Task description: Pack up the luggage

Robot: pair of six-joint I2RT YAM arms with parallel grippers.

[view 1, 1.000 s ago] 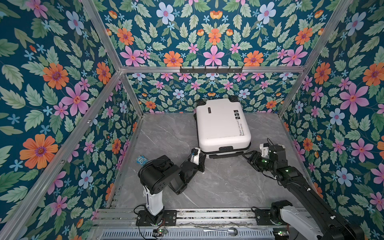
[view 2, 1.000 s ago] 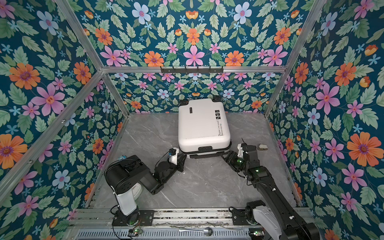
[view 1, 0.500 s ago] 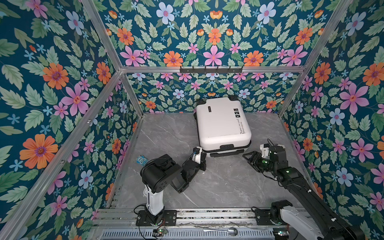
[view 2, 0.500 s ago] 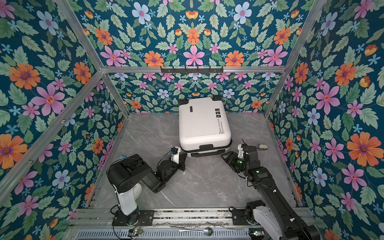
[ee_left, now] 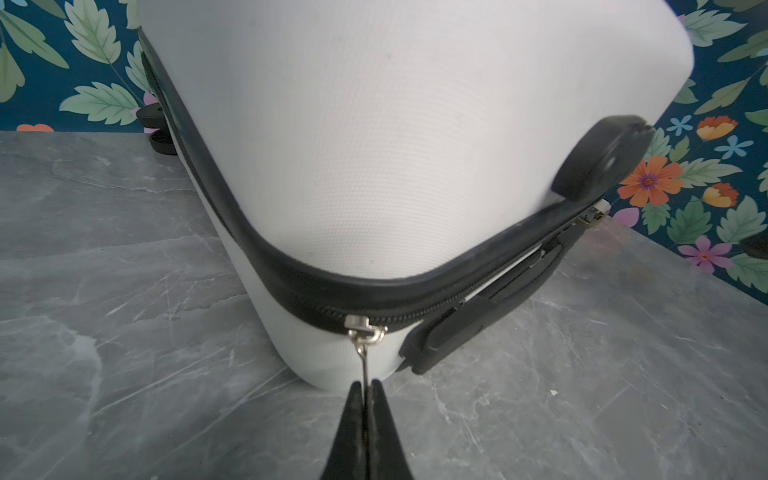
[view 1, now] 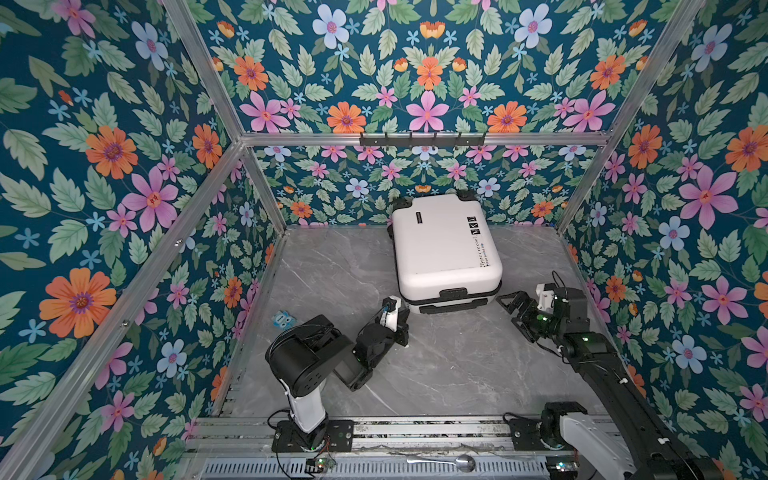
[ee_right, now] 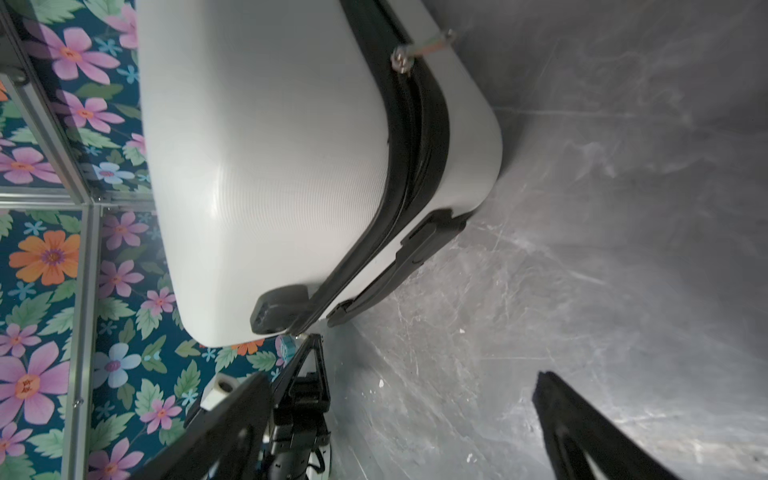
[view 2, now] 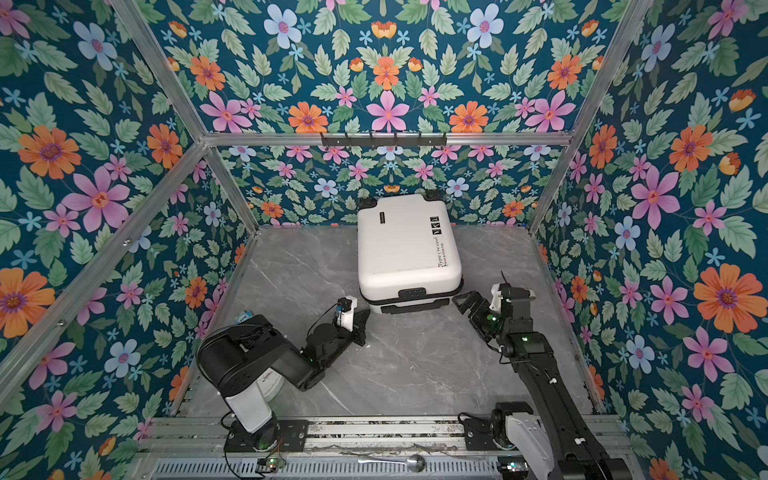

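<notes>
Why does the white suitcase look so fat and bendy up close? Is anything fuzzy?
Left wrist view: the close, wide lens bulges the luggage; its black corner bumper looks soft, yet the zipper pull pinched in the left gripper is crisp. Right wrist view: a soft shine sits on the shell, and the open right gripper looks fuzzy.

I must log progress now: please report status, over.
Left gripper shut on zipper pull. Right gripper open, empty, near luggage. Lid down, flat on table. Black handle close beside pull.
</notes>
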